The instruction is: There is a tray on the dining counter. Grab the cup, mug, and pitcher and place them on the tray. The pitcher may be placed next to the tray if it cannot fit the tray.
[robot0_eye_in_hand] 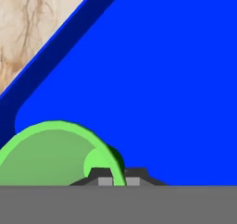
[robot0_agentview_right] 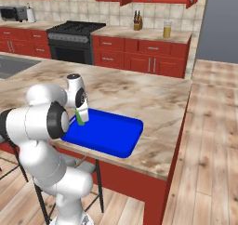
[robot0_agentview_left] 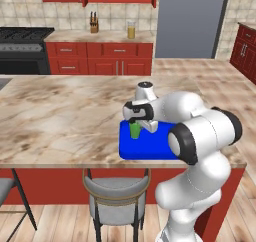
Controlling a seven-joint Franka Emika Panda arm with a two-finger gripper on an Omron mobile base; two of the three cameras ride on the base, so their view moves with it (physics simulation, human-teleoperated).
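1. The room is a rendered kitchen with pale wood plank flooring (robot0_agentview_right: 214, 140), beige tiled walls and glossy red cabinets (robot0_agentview_left: 100, 58) along the far wall.
2. A tall flat grey refrigerator panel (robot0_agentview_left: 190, 21) stands to the right of the wall counter.
3. The long dining counter with a beige-brown veined marble top (robot0_agentview_left: 60, 116) and a red base spans the foreground; its surface looks polished and smooth.
4. A black stove with a dark cooktop (robot0_agentview_right: 72, 40) sits among the red cabinets.
5. A stool with a grey padded seat and thin dark metal legs (robot0_agentview_left: 116, 193) is tucked under the counter's near edge.
6. The white, rounded arm with dark joints (robot0_agentview_left: 200, 136) bends over the counter.
7. The bright blue shallow rectangular tray with a raised rim (robot0_agentview_right: 121, 135) lies flat near the counter's near edge, its corners rounded; the hand view shows its rim beside marble.
8. The tall clear glass pitcher of orange-yellow liquid (robot0_agentview_right: 167, 29) stands upright on the far wall counter, well apart from the tray.
9. A wooden knife block (robot0_agentview_left: 94, 24) stands near the pitcher.
10. The two-finger gripper (robot0_eye_in_hand: 119, 180) is clamped on the rim of the small plain green handleless tumbler (robot0_agentview_left: 135, 130), which is upright over the tray's left part; whether it touches the tray floor I cannot tell.
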